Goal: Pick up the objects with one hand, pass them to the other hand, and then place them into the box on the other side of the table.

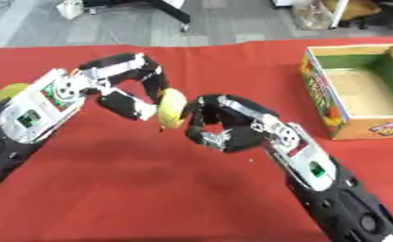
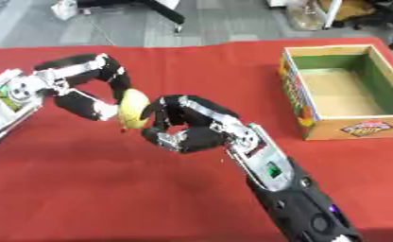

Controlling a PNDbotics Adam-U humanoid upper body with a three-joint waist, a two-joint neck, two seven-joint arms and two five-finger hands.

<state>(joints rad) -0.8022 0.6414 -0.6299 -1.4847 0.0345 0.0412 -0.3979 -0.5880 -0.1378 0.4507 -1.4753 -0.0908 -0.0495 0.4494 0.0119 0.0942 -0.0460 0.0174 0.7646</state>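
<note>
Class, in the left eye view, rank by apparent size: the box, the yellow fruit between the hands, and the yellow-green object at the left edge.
1. Box, clearly largest.
2. Yellow fruit.
3. Yellow-green object; partly hidden behind the left arm, so this rank is unsure.

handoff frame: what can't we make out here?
- Yellow fruit: blurred, its kind unclear; both hands cover its edges.
- Right hand: contact with the fruit hidden by its own fingers.
- Yellow-green object: mostly behind the left forearm, left eye view only.
- Box: near inner floor hidden by its wall.
</note>
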